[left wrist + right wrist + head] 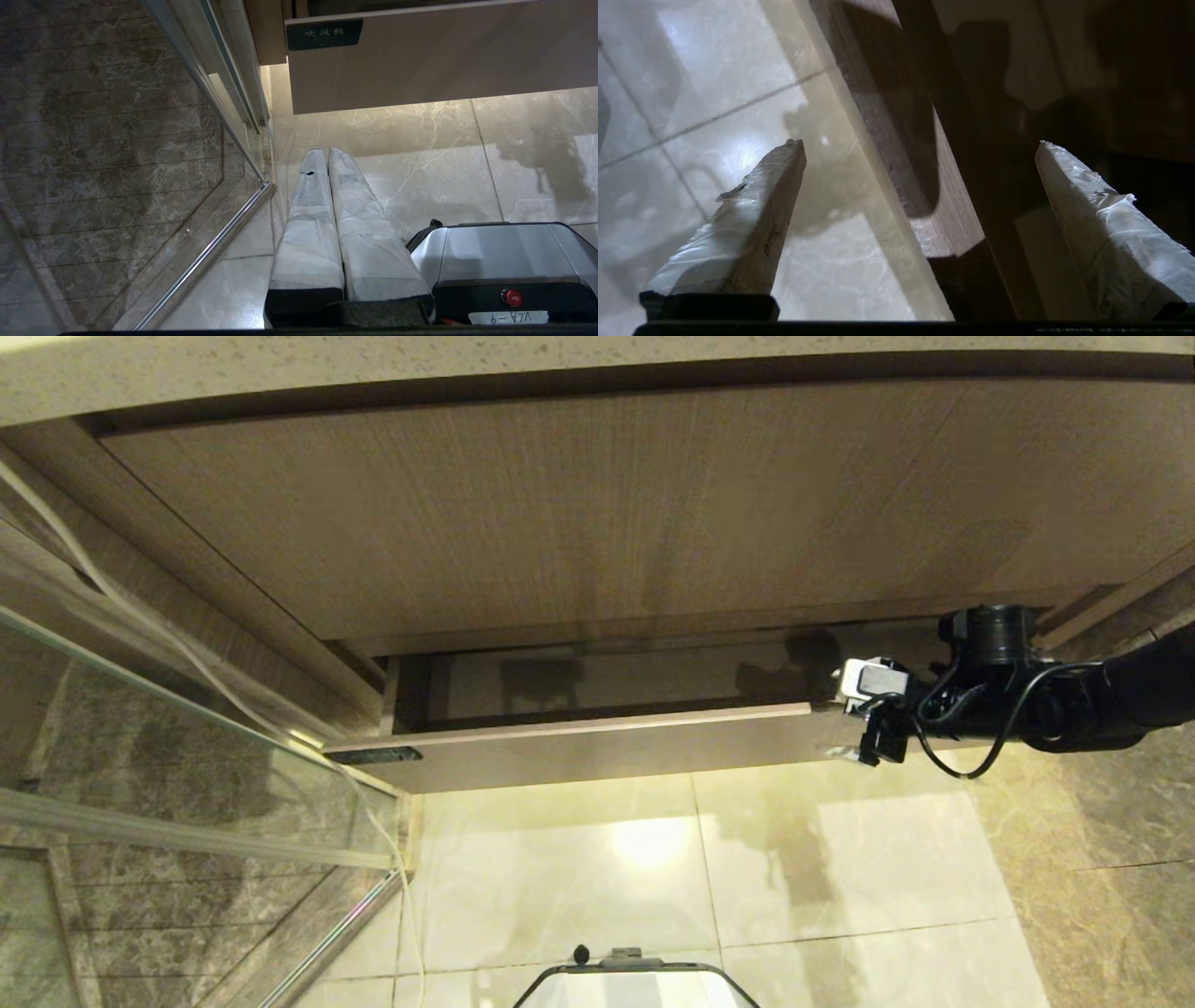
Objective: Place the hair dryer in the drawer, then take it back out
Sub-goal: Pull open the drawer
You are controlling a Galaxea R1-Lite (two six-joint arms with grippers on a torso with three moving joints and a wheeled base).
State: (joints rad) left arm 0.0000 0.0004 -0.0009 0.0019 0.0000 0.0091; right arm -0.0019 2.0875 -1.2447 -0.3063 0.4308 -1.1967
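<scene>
**A:** Anyone spot the hair dryer here? I can't find it in any of the three views. What does show is the drawer (597, 747), pulled partway out under the tall cabinet panel (597, 513). Its long axis runs left-right across the head view, front edge facing the robot, with the little dark label (373, 755) at the left end.

**B:** Same, no dryer. The open strip behind the drawer front is dim and reflective, so it might be sitting somewhere in there, but I honestly can't tell. No white barrel or cord visible inside.

**A:** So what does the next move hang on?

**B:** My read is the drawer's right end. The right gripper (864, 733) is right at that end, reaching in from the right, and it's clearly the nearer arm. In the right wrist view its fingers (752, 224) are spread wide with nothing between them, and the drawer's front edge (896, 154) runs through the gap, one finger on the floor side and the other on the drawer's inner side. Straddling, not touching as far as I can see.

**A:** And the left gripper (329, 158)?

**B:** Parked low over the tiled floor (467, 163), fingers pressed together, empty, pointing toward the label end but well short of it.
</scene>
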